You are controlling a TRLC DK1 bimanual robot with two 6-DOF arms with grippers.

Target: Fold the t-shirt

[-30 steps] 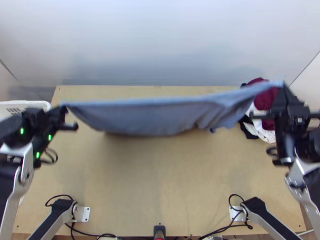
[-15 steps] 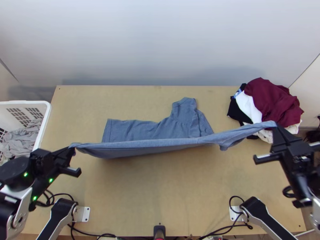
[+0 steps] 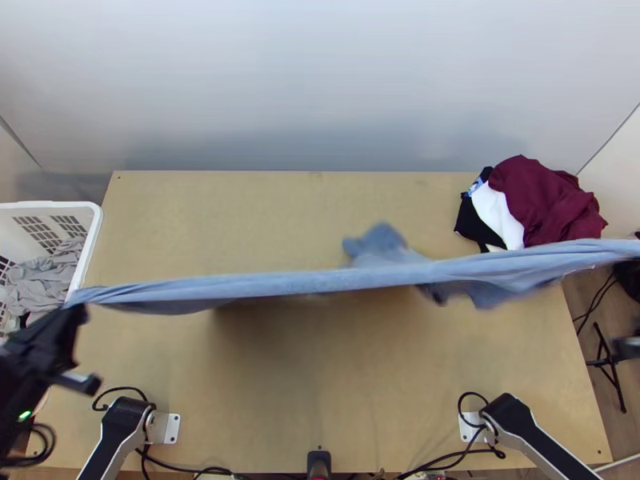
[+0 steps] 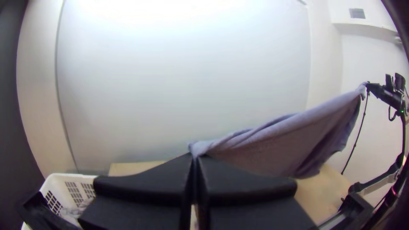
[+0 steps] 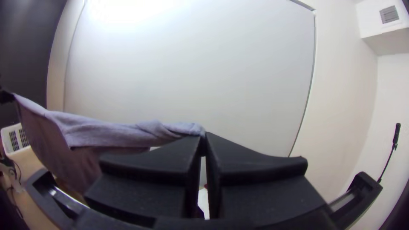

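Since the left gripper (image 4: 195,157) and right gripper (image 5: 204,136), both pinching its ends, have raised the shirt (image 3: 320,282) higher over the table (image 3: 320,384), it hangs stretched between them, likely ready to lay flat

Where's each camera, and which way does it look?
Top view: high over the near edge of the light wooden table, looking steeply down; left black hand and left arm's base show.
Left wrist view: on the left arm's wrist, facing the pale smooth wall; its own hand shows, the right black hand farther off.
Right wrist view: on the right arm's wrist, facing that wall; its own hand shows up close.
Both wrist views share the stretched blue-grey cloth t-shirt.
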